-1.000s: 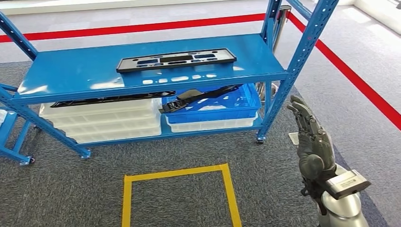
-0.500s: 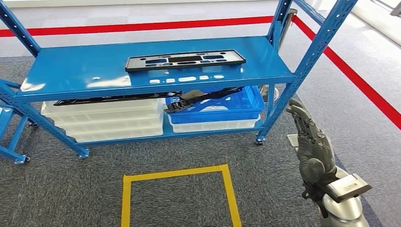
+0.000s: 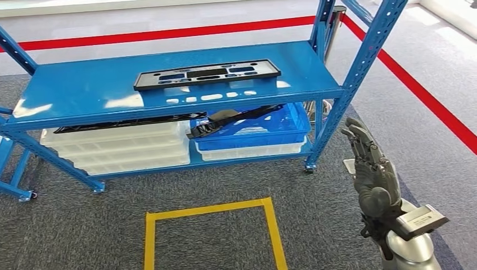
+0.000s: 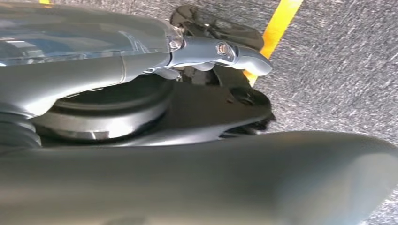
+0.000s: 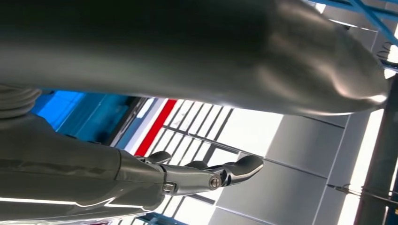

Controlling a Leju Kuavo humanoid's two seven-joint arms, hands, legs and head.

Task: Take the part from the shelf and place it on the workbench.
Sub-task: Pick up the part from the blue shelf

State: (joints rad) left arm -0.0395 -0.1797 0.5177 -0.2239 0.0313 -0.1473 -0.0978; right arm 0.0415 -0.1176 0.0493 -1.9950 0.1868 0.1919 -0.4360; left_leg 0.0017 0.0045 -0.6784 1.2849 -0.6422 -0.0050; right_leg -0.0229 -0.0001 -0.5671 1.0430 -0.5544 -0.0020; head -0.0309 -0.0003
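A long flat black part [image 3: 207,73] with cut-out slots lies on the top board of the blue shelf [image 3: 84,90]. My right hand [image 3: 371,169] is raised at the right, in front of the shelf's right post and well short of the part; its fingers are stretched out and hold nothing. In the right wrist view the right hand [image 5: 202,176] shows straight fingers against the ceiling. My left hand [image 4: 216,51] hangs low over the grey carpet, fingers extended and holding nothing.
On the lower shelf a blue crate [image 3: 264,126] holds another black part [image 3: 225,118], next to stacked white bins [image 3: 124,146]. A yellow tape square [image 3: 270,225] marks the carpet in front. A red barrier belt [image 3: 427,95] runs at the right. A blue frame [image 3: 11,163] stands at the left.
The whole picture has swayed sideways and back, so the camera has moved. My right hand stays raised with fingers spread, and the part still lies on the shelf.
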